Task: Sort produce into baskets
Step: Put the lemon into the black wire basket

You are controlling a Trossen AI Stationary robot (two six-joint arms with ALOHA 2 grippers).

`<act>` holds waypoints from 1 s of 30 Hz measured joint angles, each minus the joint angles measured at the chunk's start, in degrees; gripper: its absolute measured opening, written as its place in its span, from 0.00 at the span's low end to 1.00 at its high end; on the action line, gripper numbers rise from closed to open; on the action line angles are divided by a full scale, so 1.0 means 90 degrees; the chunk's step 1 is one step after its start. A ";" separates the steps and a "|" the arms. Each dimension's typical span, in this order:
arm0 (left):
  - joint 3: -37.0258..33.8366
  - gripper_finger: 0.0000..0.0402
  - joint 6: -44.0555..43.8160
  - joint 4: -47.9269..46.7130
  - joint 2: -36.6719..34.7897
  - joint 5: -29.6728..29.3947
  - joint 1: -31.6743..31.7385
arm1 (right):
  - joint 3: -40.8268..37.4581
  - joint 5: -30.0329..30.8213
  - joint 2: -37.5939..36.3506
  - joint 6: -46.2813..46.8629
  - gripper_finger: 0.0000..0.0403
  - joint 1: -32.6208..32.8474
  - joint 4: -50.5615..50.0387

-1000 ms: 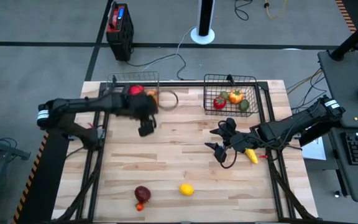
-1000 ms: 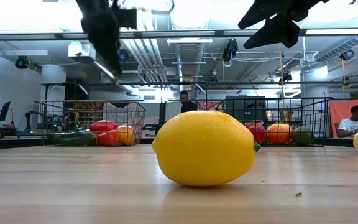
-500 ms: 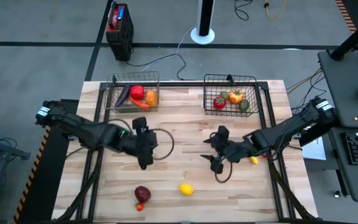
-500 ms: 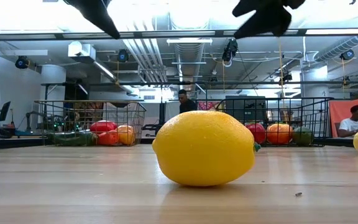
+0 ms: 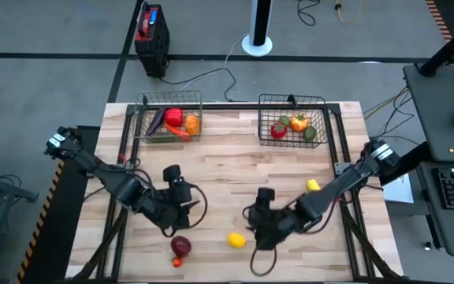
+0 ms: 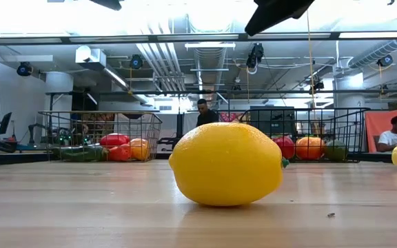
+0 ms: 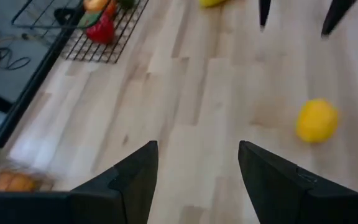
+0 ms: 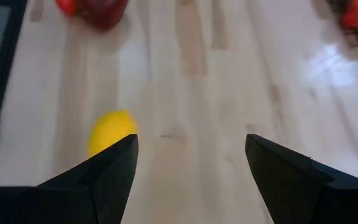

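A yellow lemon (image 5: 236, 240) lies on the table near its front edge, and it also shows in the low view (image 6: 226, 164). Left of it rests a dark red piece (image 5: 180, 246). My left gripper (image 5: 186, 211) hangs open above the table, just behind the dark red piece; its wrist view sees the lemon (image 7: 316, 120) ahead. My right gripper (image 5: 257, 229) hangs open just right of the lemon (image 8: 110, 132). Both baskets stand at the far edge: the left basket (image 5: 144, 110) and the right basket (image 5: 321, 118), each holding produce.
A yellow piece (image 5: 312, 185) lies on the table at the right, by my right arm. Dark frame bars run along the table's sides (image 5: 345, 146). A cable loops under each wrist. Bare wood lies between the baskets and the grippers.
My left gripper has swung from over the left basket toward the table's near edge and now hangs behind the dark red piece. My right gripper has gone toward the near edge and left, up to the lemon. Both have stayed open. No produce has moved.
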 joint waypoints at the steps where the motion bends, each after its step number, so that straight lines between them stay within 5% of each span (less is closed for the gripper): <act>1: -0.0023 0.51 0.0001 0.0138 0.0000 -0.0011 -0.0078 | 0.0122 -0.0007 0.0141 0.0068 0.71 0.0071 -0.0036; 13: -0.0531 0.51 -0.0029 0.1922 0.0000 -0.0008 -0.0779 | 0.0904 -0.0312 0.1430 0.1115 0.81 0.0357 -0.0082; 24: -0.0618 0.51 -0.0454 0.2106 0.0171 -0.0512 -0.1238 | 0.0917 -0.0350 0.2126 0.1183 0.90 0.0342 0.0303; 30: -0.0620 0.51 -0.0478 0.2126 0.0482 -0.0518 -0.1236 | 0.0911 -0.1005 0.2373 0.1120 0.90 0.0109 0.0680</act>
